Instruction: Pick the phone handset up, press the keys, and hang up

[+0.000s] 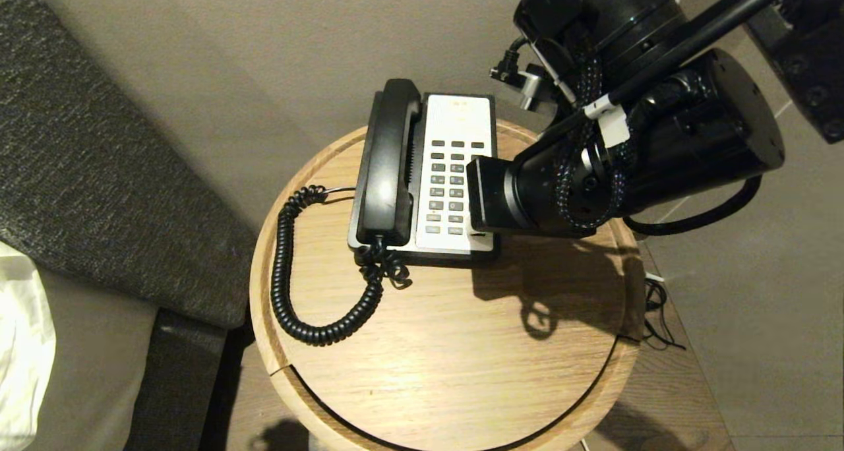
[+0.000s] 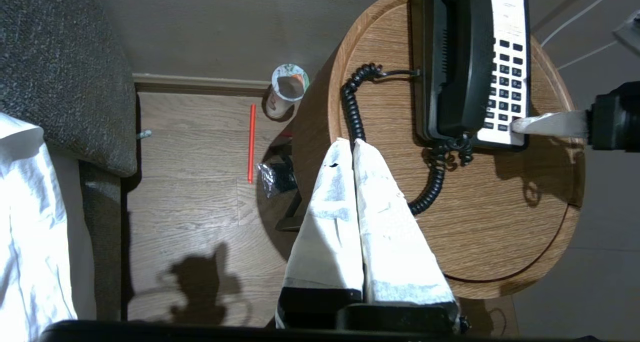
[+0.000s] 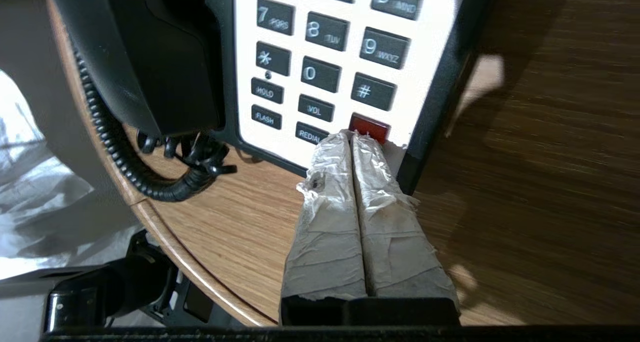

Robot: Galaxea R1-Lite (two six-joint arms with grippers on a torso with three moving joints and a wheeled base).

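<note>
Handset (image 1: 389,164) sits on its cradle. Right end effector (image 3: 352,137), fingers pressed together into 1 blunt tip for poking, rests at the red key among the keys (image 3: 325,47). Left end effector (image 2: 352,144), closed and empty, hovers above the worktop (image 1: 461,345), near the coiled cord (image 1: 290,293).

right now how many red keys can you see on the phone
1. The red key sits in the second-to-last row of the keys, below the # button, right at the right gripper tips. The right arm hides part of the keypad from the head view.
</note>
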